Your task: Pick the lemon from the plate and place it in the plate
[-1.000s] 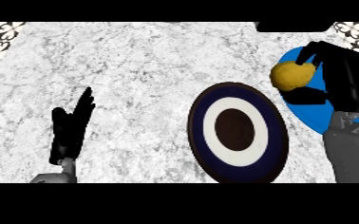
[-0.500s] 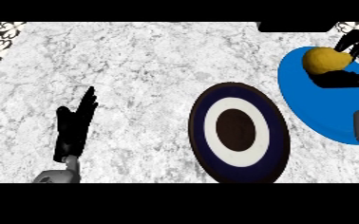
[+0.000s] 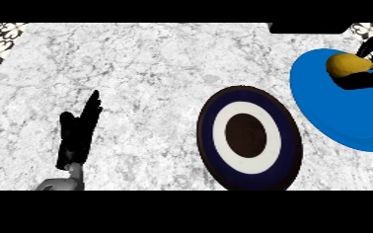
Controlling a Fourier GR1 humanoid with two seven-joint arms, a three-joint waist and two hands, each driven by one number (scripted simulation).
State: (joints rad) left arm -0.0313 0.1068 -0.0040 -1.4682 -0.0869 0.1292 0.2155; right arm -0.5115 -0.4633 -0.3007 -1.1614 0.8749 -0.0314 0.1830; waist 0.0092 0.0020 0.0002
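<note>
Half-hidden at the right edge, the right hand (image 3: pixel 357 81) seemingly grasps the lemon (image 3: pixel 346 64) over the blue plate (image 3: pixel 320 108).

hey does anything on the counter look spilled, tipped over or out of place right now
Nothing stands out. The lemon sits over the blue plate in the right hand, the dark ringed plate lies flat, and the left hand rests open.

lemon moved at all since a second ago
Yes. The lemon, with the right robot hand curled round it, has shifted up and to the right, away from the dark ringed plate, over the blue plate.
</note>
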